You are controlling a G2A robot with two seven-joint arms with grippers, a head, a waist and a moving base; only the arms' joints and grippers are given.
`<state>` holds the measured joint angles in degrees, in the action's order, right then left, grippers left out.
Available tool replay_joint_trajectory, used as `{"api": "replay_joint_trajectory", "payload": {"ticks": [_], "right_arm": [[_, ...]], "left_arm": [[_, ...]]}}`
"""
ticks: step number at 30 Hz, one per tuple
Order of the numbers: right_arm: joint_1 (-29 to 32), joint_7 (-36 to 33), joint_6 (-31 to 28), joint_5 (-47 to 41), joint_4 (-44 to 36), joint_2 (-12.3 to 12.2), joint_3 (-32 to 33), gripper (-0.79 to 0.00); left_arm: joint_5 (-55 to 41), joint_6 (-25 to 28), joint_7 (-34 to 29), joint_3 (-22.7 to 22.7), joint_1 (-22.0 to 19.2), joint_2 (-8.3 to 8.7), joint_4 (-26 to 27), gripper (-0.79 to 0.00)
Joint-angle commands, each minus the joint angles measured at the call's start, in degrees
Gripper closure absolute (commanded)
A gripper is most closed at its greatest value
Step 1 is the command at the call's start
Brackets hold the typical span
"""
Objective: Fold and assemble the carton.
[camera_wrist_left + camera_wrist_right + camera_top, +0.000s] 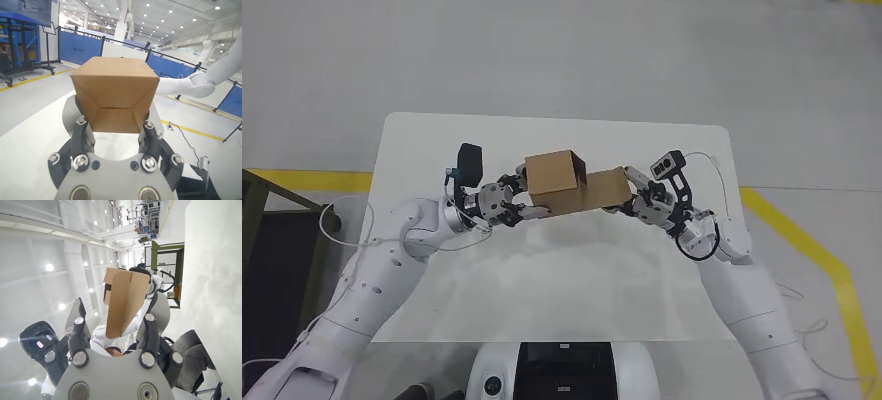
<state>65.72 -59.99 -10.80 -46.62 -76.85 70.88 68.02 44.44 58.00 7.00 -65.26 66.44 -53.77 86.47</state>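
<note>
Plain brown cardboard carton [552,180], matte and sharp-creased, box-shaped, raised off the table near the upper middle of the top view, between the two arms. Clamped at its left end by the left gripper [508,200], with flat grey fingers [67,113] on black linkages pressed against opposite side walls. Seen from the left wrist: smooth angled panels meeting at a thin straight seam, edges crisp, no print.

One long flap with rounded corners sticking out toward the right of the top view, into the right gripper [630,192]. There, fingers spread wide and clenched on nothing, the flap lying in the gap close to one pad, well apart from the other. Flap surface faintly mottled, with a short cut at its far edge.

Underneath, a white table [542,300], rounded at the corners, smooth and slightly glossy. Around it, pale grey floor marked by a yellow line [302,180] at the left and right edges of the top view. Behind the carton in the left wrist view, blue fence panels [81,49] on black posts, a white ceiling dotted with round lamps [162,19], and a black cable [186,138] trailing over the floor.
</note>
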Motion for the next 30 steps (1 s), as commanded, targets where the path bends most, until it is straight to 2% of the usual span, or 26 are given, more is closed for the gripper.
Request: {"api": "replay_joint_trajectory", "payload": {"ticks": [1, 6, 10, 14, 20, 26, 30], "right_arm": [[0.2, 0.25, -0.02, -0.59, 0.39, 0.03, 0.17, -0.536], [0.22, 1.94, 0.21, -2.71, 2.27, 0.21, 0.73, -0.533], [-0.39, 3.09, 0.64, -3.7, 4.16, 0.41, 0.81, -0.486], [-1.06, 2.66, 1.88, -3.08, 5.43, 0.6, -0.09, -0.474], [-1.1, 2.32, 1.88, -1.56, 3.56, 0.8, -1.13, -0.477], [-0.89, 1.64, 2.08, -0.5, 1.71, 0.79, -1.34, -0.379], [-0.68, 1.53, 2.25, 0.33, 0.6, 0.77, -1.46, -0.36]], "left_arm": [[0.06, -0.02, 0.32, -0.26, -0.04, -0.09, -0.28, -0.265], [0.92, -0.26, 1.57, -1.45, 0.0, -0.28, 0.05, -0.268], [1.4, -0.19, 2.03, -2.05, 0.32, -0.42, 0.35, -0.262], [1.68, 0.0, 2.21, -2.39, 0.51, -0.57, 0.45, -0.262], [2.09, -0.03, 2.03, -2.68, 0.68, -0.83, 0.45, -0.271], [2.77, 0.0, 1.4, -2.79, 0.72, -1.06, 0.54, -0.271], [3.49, 0.0, 1.11, -2.72, 0.77, -1.2, 0.83, -0.268]]}}
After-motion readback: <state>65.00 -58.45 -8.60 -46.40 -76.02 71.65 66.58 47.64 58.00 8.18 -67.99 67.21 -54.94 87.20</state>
